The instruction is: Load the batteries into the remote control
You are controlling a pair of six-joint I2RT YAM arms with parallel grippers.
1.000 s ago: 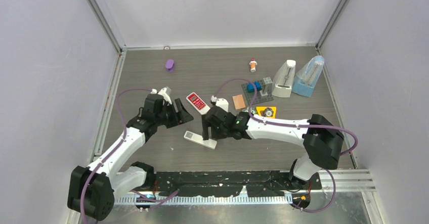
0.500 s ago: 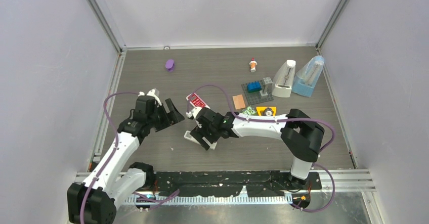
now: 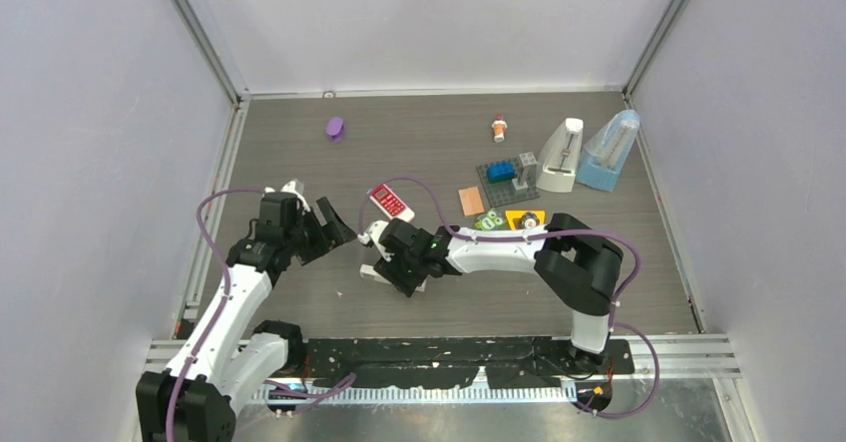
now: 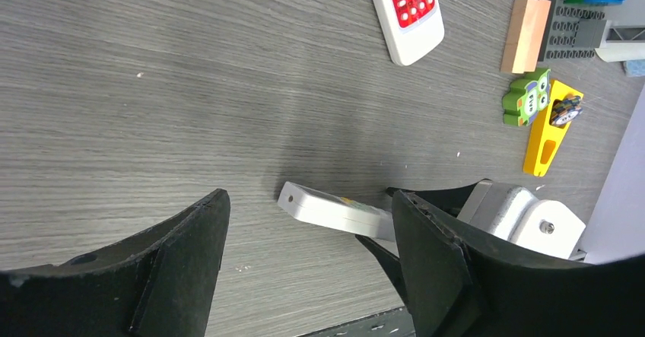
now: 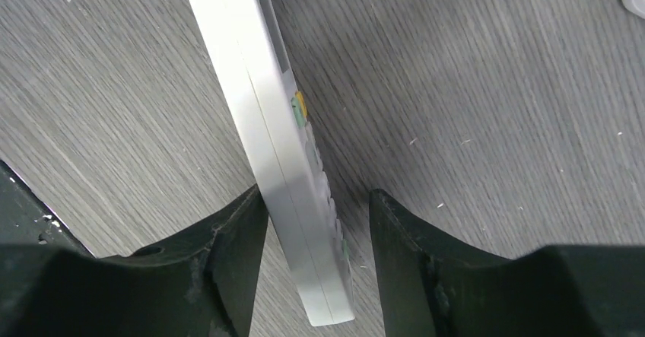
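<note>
Two fingers of my right gripper (image 5: 316,200) straddle the white remote (image 5: 262,124), which lies on the table (image 3: 299,163) just ahead of my arm bases. The remote's long axis runs out between the fingers and appears tipped onto one long edge. One finger rests against its back; a gap shows between the other finger and the button face, so the jaws are partly closed and not clamped.

My left gripper (image 4: 312,200) stands wide and empty, near the remote's free end but apart from it. My right arm is the nearer.

Loose items:
- A purple object (image 3: 335,128) and a small red-topped, orange-and-white object (image 3: 499,128) lie well apart at the back.
- A red-keyed remote (image 3: 389,201) lies just behind the white one, clear of the grip.
</note>
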